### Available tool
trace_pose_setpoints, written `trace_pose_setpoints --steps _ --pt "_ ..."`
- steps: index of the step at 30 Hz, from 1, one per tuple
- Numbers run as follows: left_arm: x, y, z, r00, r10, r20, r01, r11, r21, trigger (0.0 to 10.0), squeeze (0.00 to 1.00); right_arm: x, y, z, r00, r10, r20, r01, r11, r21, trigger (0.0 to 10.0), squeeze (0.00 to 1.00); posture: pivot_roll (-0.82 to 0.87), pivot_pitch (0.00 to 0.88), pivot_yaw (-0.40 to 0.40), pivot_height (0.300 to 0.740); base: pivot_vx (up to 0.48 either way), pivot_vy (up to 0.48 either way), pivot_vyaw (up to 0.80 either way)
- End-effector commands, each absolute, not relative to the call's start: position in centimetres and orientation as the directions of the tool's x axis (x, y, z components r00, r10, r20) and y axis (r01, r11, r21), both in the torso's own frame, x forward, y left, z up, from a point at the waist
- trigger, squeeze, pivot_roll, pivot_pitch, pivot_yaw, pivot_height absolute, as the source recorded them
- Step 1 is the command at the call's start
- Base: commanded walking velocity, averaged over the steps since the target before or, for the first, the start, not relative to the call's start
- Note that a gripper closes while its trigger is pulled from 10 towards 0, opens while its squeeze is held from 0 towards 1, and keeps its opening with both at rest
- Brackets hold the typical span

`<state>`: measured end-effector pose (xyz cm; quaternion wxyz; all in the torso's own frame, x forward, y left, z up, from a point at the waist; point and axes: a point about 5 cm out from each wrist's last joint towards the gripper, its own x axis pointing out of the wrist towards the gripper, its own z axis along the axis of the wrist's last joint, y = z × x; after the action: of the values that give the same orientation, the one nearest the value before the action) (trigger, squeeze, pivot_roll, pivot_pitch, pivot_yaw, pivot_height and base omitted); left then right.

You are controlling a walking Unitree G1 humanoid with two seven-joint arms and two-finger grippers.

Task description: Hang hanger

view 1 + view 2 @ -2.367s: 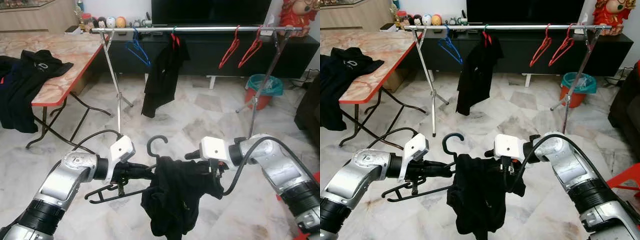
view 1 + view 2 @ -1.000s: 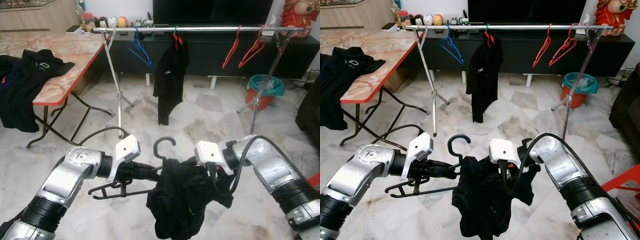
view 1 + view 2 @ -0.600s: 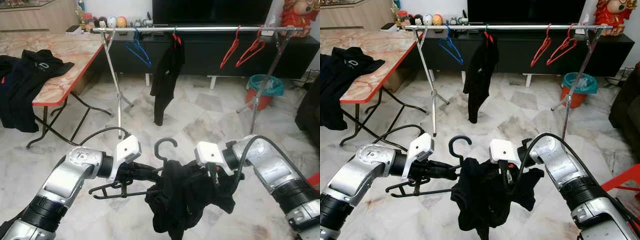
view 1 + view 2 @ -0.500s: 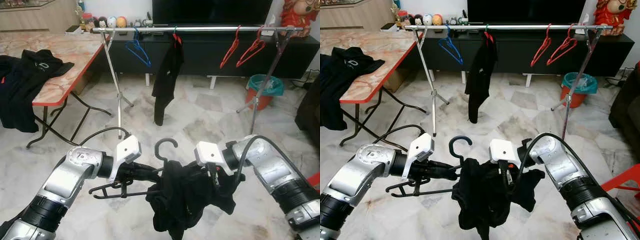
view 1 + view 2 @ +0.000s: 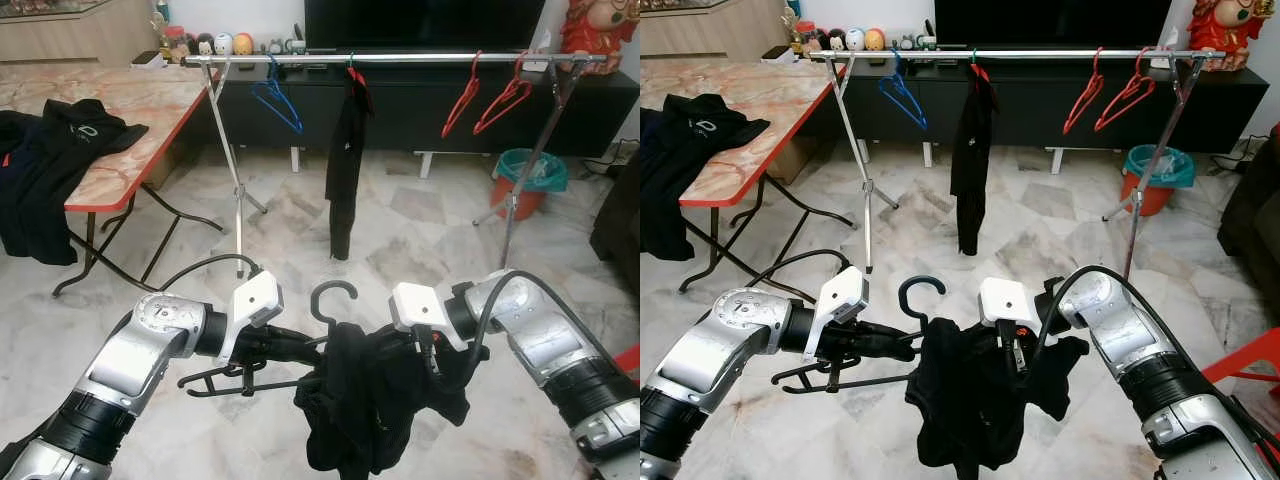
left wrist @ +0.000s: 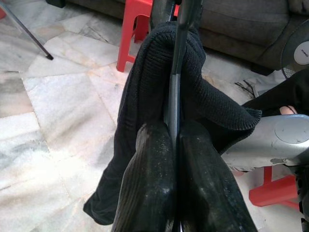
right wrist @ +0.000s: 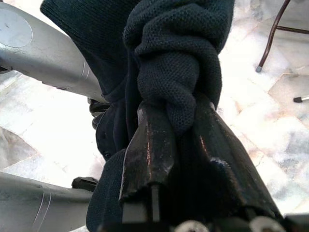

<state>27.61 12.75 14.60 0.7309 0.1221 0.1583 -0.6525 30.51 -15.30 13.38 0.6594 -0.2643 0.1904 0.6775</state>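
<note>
A black hanger is held low in front of me, hook pointing up, with a black knit garment bunched over it. My left gripper is shut on the hanger's thin bar, its fingertips pressed against the cloth. My right gripper is shut on a fold of the same garment on the other side. Further off stands a silver clothes rack. It carries a blue hanger, another black garment and two red hangers.
A marble-topped folding table with dark clothes over its edge stands at the left. A teal and red bin sits by the rack's right leg. A black cable loops on the floor. A black TV cabinet runs behind the rack.
The black garment on the rack has swung round and now hangs narrow and a little further right. Both grippers keep their hold; the bunched garment has shifted only slightly.
</note>
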Motion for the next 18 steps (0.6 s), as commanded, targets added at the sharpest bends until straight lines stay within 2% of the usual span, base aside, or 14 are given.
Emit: trace_pose_setpoints --steps 1,13,14,15,16,18 --pt "27.9 12.1 16.5 0.097 -0.931 -0.353 0.995 0.083 0.057 10.0 0.00 30.3 -14.8 13.4 -0.016 0.790 -0.613 -0.992 -0.089 -0.089 0.0 0.00 -0.04 0.000 0.002 0.719 0.000 0.000 0.00" --pt "27.9 12.1 16.5 0.097 -0.931 -0.352 0.995 0.082 0.057 10.0 0.00 30.3 -14.8 13.4 -0.017 0.791 -0.612 -0.992 -0.090 -0.088 0.0 0.00 -0.04 0.000 0.002 0.719 0.000 0.000 0.00" --pt "28.6 12.3 16.6 0.146 -0.930 -0.337 0.989 0.125 0.083 10.0 1.00 30.2 -14.6 13.3 -0.024 0.794 -0.607 -0.992 -0.093 -0.083 0.0 0.00 -0.04 0.000 0.010 0.719 0.000 0.000 0.00" --pt "28.6 12.3 16.6 0.146 -0.930 -0.337 0.989 0.125 0.083 10.0 1.00 30.2 -14.6 13.3 -0.024 0.794 -0.607 -0.992 -0.093 -0.083 0.0 0.00 -0.04 0.000 0.010 0.719 0.000 0.000 0.00" --pt "29.3 12.5 16.8 0.206 -0.926 -0.316 0.977 0.178 0.115 10.0 1.00 30.2 -14.4 13.3 -0.029 0.797 -0.603 -0.992 -0.096 -0.079 0.0 0.00 -0.04 0.000 0.010 0.719 0.000 0.000 0.00" --pt "29.5 12.6 16.9 0.222 -0.925 -0.310 0.974 0.195 0.118 10.0 1.00 30.2 -14.3 13.2 -0.028 0.797 -0.604 -0.992 -0.095 -0.079 0.0 0.00 -0.04 0.000 0.010 0.719 0.000 0.000 0.00"
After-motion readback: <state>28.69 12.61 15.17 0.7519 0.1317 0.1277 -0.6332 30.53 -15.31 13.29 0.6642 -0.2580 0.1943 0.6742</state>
